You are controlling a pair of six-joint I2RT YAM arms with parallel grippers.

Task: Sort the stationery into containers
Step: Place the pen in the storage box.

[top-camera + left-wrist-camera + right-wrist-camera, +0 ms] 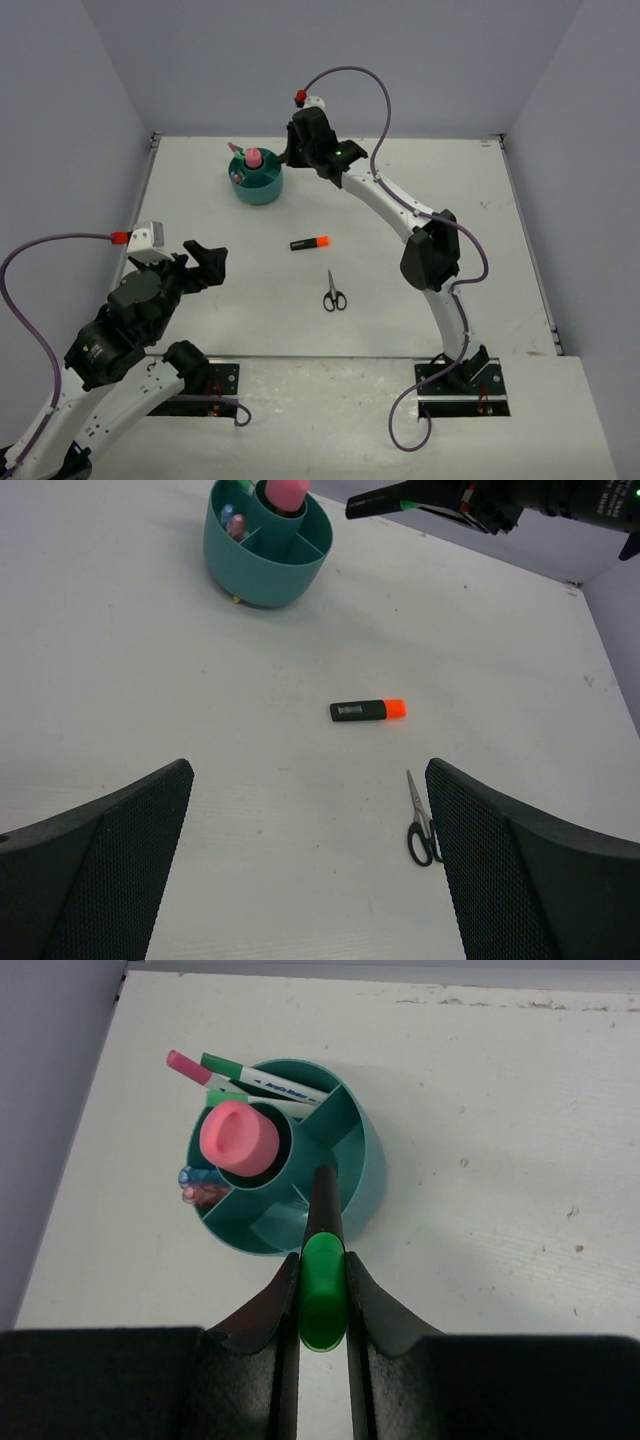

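Risk: green highlighter (323,1305), pinched in right gripper (322,1265), looks aimed at organiser (371,1163) divider; could snag, land outside. Left gripper (308,772) wide, empty.

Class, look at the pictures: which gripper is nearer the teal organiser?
Right. The right gripper, shut on a green-capped highlighter, is just beside the teal organiser, at its rim. The left gripper, open, is far away on the near left.
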